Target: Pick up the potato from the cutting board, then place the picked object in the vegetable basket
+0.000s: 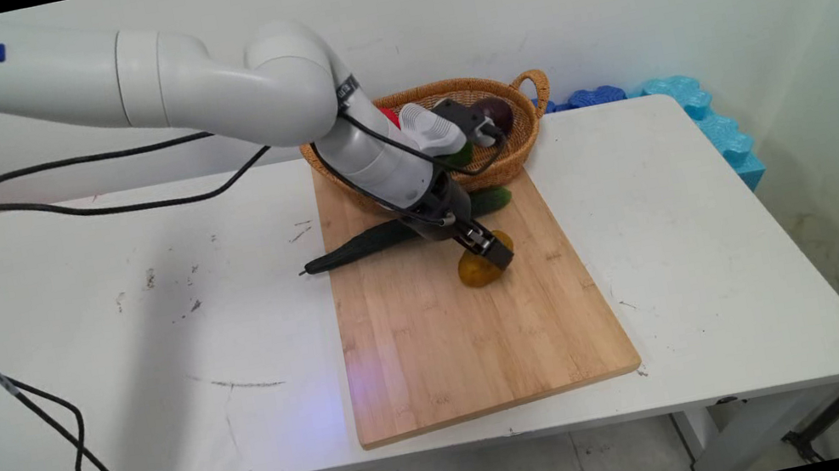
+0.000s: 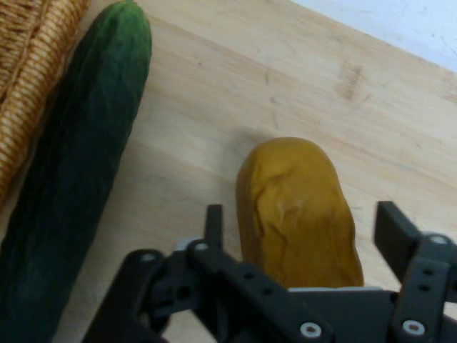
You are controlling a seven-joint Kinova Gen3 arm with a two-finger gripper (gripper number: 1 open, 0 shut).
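Jaws (image 2: 300, 236) wide, straddling the potato (image 2: 300, 214), one finger (image 2: 213, 225) on each side, neither clearly touching. Potato lies on the board (image 1: 457, 350), upper middle, in the main view. Cucumber (image 2: 78, 179) just beside at the potato's 9 o'clock in the hand view, running along the basket (image 1: 517, 149) edge. Basket sits at the board's 12 o'clock on the desk (image 1: 148, 361), holding other items. Looks like a pre-grasp stage; jaws not yet closed.

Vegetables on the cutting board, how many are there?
2: a potato between the open tool's fingers, and a cucumber beside the basket. The arm may hide others.
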